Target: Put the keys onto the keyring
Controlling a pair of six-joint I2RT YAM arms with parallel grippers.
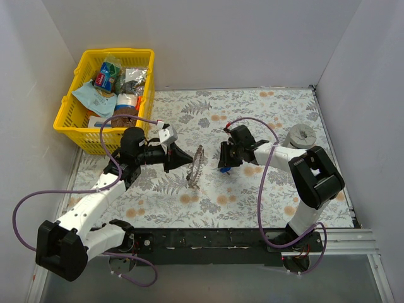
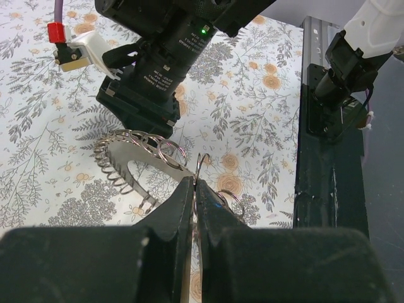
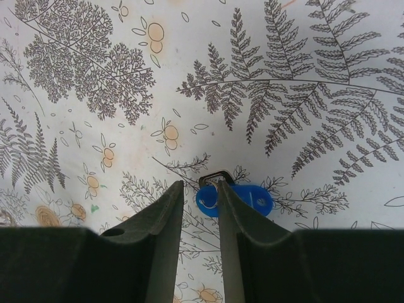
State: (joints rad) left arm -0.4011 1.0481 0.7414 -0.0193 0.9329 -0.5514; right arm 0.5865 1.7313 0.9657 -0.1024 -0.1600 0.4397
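Left hand (image 2: 194, 189): pinching keyring (image 2: 117, 173), upright. Right hand (image 3: 200, 189): fingers narrowly apart astride blue key (image 3: 243, 199); grip uncertain. Risk: off-centre pinch, key skids across surface (image 3: 315, 50).

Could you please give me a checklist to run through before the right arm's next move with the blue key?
1. Left gripper clamped on the keyring: ok.
2. Keyring standing on edge, facing the right arm: ok.
3. Blue key at the tips of the right gripper: ok.
4. Right gripper's hold on the key is firm: cannot tell; the fingers hide most of the key.
5. Table between key and keyring free of other things: ok.
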